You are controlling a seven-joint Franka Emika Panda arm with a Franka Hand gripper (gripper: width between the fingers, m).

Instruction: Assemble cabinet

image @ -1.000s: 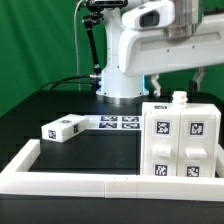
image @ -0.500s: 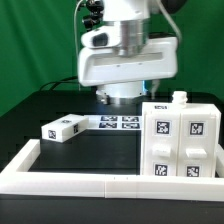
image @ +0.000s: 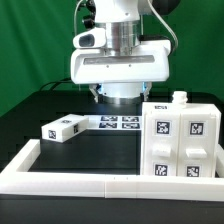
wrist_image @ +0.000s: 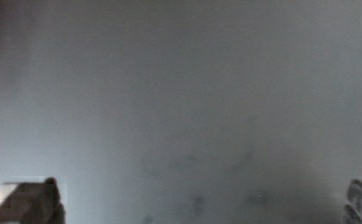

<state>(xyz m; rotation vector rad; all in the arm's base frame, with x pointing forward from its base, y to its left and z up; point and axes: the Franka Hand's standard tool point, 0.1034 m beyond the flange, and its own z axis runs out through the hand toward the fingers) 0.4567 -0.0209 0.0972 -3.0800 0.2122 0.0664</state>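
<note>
The cabinet's white box (image: 183, 142) stands at the exterior view's right, with several marker tags on its front and a small white knob (image: 180, 97) on top. A smaller white tagged block (image: 60, 129) lies on the black table at the left. My gripper (image: 120, 90) hangs over the back middle of the table, above and to the left of the box and touching neither part. In the wrist view my gripper (wrist_image: 196, 200) has its fingertips (wrist_image: 27, 200) wide apart at the two edges. Only blurred grey surface shows between them.
The marker board (image: 120, 123) lies flat at the back middle, between the block and the box. A long low white rail (image: 100, 183) edges the table's front and left side. The arm's white base (image: 122, 95) stands behind the marker board.
The arm has swung from the exterior view's right toward the middle, and the gripper's hand now faces the camera squarely above the back of the table. The parts have not moved.
</note>
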